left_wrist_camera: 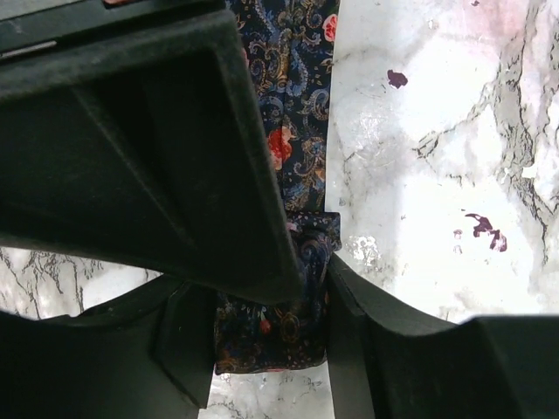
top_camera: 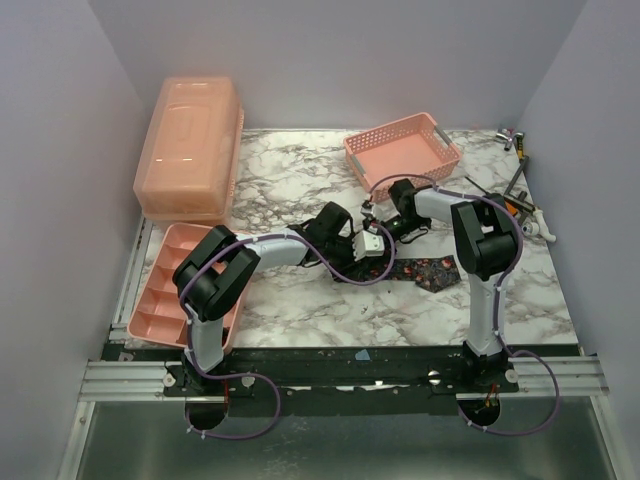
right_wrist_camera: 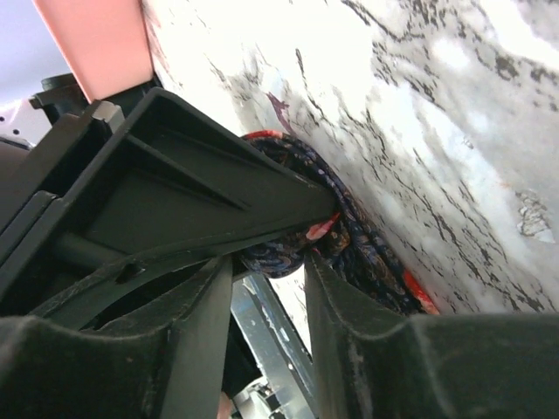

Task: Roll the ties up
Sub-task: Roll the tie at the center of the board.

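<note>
One tie (top_camera: 430,270), dark navy with red and orange specks, lies as a strip on the marble table right of centre. My left gripper (top_camera: 367,246) and right gripper (top_camera: 379,213) meet at its left end. In the left wrist view the tie (left_wrist_camera: 301,131) runs up the table, and its folded end sits between the fingers of the left gripper (left_wrist_camera: 271,325), which is partly open. In the right wrist view a small coiled part of the tie (right_wrist_camera: 371,253) is between the tips of the right gripper (right_wrist_camera: 271,260). The other gripper's black body fills the upper left of each wrist view.
A pink mesh basket (top_camera: 402,148) stands at the back right. A lidded pink box (top_camera: 190,150) stands at the back left, with a pink divided tray (top_camera: 160,295) in front of it. Small tools (top_camera: 520,195) lie at the right edge.
</note>
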